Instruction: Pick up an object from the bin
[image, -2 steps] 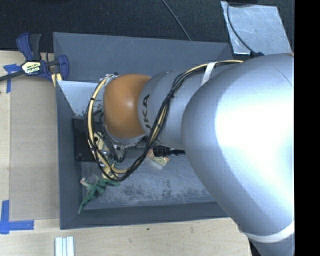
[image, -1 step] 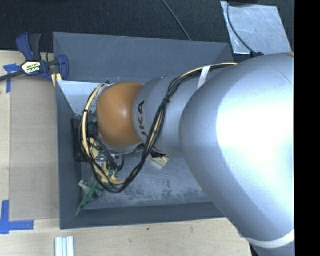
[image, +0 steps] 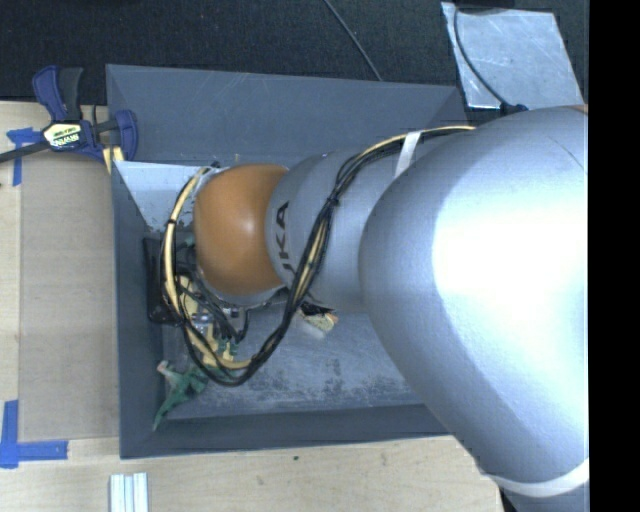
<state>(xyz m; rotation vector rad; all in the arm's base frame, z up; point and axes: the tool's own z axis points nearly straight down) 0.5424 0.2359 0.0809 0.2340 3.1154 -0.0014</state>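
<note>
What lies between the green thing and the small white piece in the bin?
Only the arm's cables cross between green thing and white piece, in the camera view.

Pretty clearly a robotics lab setup: my big silver industrial arm (image: 480, 290) leans into a plain grey sheet-metal bin (image: 300, 110), and over the bin's left half its wrist wears an orange cover (image: 235, 230) with yellow and black cables (image: 322, 232) looped round it.

You had light falling from above: it laid a broad, soft sheen across the silver arm (image: 480, 280) and a milder one on its orange cover (image: 235, 230). The far wall of the bin (image: 300, 110) was evenly but dimly lit. The arm threw only faint, soft shade over the floor beneath its wrist.
</note>
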